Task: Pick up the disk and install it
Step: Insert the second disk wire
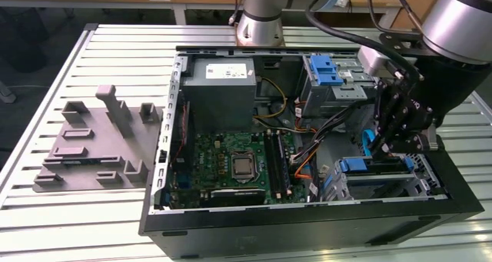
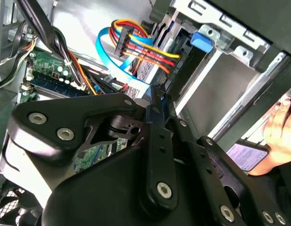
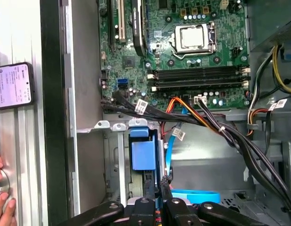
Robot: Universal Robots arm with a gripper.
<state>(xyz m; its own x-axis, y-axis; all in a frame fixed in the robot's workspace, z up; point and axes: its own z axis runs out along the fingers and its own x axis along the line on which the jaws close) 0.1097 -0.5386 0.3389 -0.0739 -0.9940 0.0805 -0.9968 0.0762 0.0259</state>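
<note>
So the whole thing sits on a slatted metal tabletop [image 1: 92, 49]; the biggest item on it is an open desktop PC case [image 1: 307, 216] lying on its side, and off to the exterior view's left there's a grey moulded fixture block [image 1: 92, 141] with a thin dark stick, like a RAM module, in one of its slots.

Inside the case you've got the grey power supply box [image 1: 223, 95] with its white sticker, then the green motherboard [image 1: 238, 164] with the bare CPU socket [image 3: 192, 37] and RAM slots [image 3: 197, 77] showing in the first wrist view; a fat bundle of black, orange and yellow cables [image 3: 220, 127] runs across, plus a light blue SATA cable [image 2: 107, 59].

The arm is reaching down into the drive cage [image 1: 384, 178] at the exterior view's right; the gripper [image 3: 157, 197] hangs right over the blue-railed bay, and its fingers look drawn close together on something thin and dark, but I honestly cannot tell what, or whether that's a real grip.

The disk [image 3: 144, 153]: my read is that the blue slab seated in the bay under the gripper is its carrier, so it looks already slotted in or nearly so; whether it's fully latched or cabled, I can't say.

Smaller stuff: a phone [image 3: 13, 84] lies beside the case, and a person's hand [image 3: 1, 197] sits near it.
</note>
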